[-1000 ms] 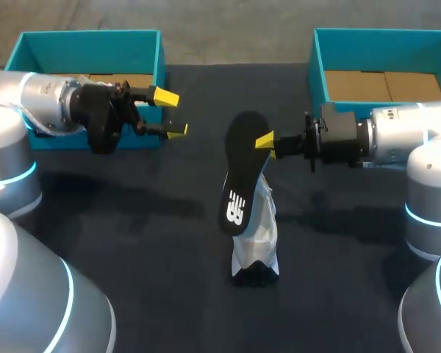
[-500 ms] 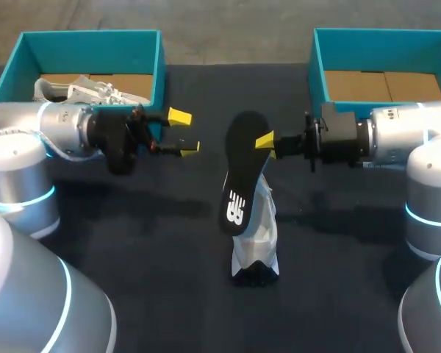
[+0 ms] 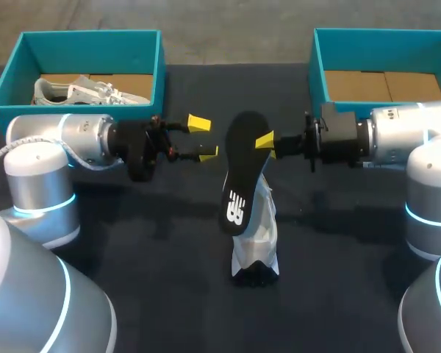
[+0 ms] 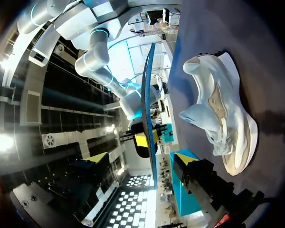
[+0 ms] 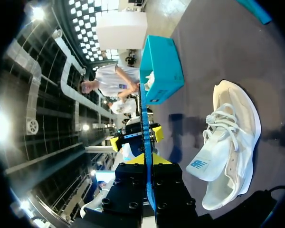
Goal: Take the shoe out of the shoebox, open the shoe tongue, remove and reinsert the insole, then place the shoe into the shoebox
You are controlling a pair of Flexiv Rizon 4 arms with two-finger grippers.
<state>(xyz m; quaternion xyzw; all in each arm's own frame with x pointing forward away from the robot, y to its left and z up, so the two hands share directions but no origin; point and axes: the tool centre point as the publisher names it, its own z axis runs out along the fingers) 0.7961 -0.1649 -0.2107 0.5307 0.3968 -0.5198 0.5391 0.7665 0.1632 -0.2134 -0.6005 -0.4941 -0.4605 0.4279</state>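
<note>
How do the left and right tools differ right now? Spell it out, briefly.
The left tool is open and holds nothing; the right tool is shut on the black insole. The left tool is beside the insole, apart from it; the right tool grips its edge. Both have yellow tips and face the insole.

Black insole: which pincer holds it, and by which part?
Right pincer is shut on the flat black insole, at its side edge near the upper end. Left pincer is open, holding nothing.

white logo (image 3: pixel 235 208) on insole (image 3: pixel 241 165)
</note>
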